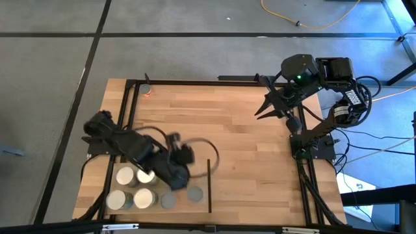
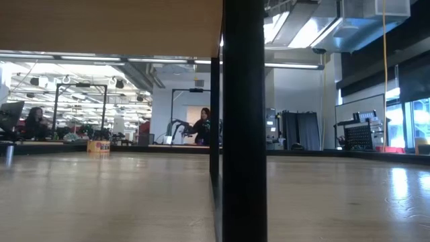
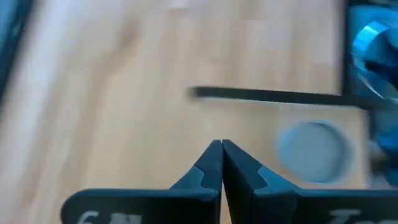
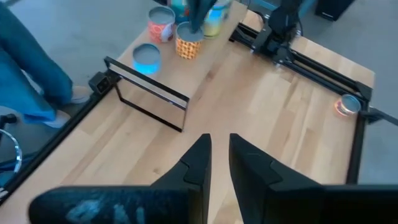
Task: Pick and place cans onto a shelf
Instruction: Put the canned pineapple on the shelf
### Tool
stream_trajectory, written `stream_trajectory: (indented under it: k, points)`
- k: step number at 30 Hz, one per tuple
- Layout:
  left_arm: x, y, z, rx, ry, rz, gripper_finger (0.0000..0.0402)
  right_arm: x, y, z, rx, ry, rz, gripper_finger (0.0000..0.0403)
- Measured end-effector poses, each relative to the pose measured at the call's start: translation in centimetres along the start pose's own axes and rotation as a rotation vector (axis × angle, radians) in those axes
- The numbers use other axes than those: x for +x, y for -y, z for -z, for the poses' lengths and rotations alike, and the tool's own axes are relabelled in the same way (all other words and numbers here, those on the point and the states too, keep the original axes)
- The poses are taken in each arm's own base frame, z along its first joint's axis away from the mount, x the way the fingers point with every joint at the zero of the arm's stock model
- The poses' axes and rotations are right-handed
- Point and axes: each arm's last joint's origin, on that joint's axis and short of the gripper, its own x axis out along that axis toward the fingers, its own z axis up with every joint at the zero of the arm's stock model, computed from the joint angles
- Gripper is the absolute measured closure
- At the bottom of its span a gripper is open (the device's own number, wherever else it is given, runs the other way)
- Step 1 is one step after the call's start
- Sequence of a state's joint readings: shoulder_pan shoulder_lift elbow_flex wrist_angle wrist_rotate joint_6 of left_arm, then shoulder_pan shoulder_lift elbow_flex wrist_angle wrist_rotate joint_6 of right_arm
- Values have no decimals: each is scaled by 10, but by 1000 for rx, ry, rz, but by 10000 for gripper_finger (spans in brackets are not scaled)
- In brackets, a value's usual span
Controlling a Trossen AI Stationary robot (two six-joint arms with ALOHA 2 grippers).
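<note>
Left gripper (image 3: 221, 163): fingers pressed together, holding nothing; above the near-left part of the surface (image 1: 234, 123), just beside the cans (image 1: 140, 188).
Right gripper (image 4: 219, 155): fingers slightly apart, empty; waiting at the far-right corner.
Cans: clustered upright at the near-left corner; one grey-topped can (image 3: 310, 150) stands nearest the thin black strip (image 1: 208, 185).
Shelf (image 1: 188, 170): pale panel bounded by that strip, under the can cluster.
Risk: closed fingers passing low could knock over neighbouring cans, since they stand tightly grouped.
Risk: motion blur suggests speed; an overshoot may strike the strip.
</note>
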State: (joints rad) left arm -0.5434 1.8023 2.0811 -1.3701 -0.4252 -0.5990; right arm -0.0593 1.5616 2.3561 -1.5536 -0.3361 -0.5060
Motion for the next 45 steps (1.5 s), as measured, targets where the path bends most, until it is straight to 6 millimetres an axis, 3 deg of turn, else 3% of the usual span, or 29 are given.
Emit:
stream_trajectory:
  k: [6, 14, 21, 25, 30, 40, 45]
  points:
    - [-28, -49, 8, -270, 14, -205, 401, 0, 1, 0, 2, -7, 19, 344]
    - [-57, -122, 14, -395, 121, -352, 401, 0, 6, -5, -16, 11, 125, 344]
    - [-77, -194, 53, -573, 123, -508, 401, -1, 10, -9, -29, 32, 203, 344]
    - [-78, -223, 78, -735, 91, -581, 401, -1, 13, -10, -26, 26, 261, 344]
    - [-74, -246, 100, -864, 31, -645, 393, 3, 19, -8, 51, -27, 361, 344]
    - [-42, -284, 109, -890, -157, -648, 356, 21, 62, 14, 171, -141, 503, 344]
    - [-27, -310, 111, -1017, -219, -612, 346, 21, 78, 22, 207, -128, 544, 344]
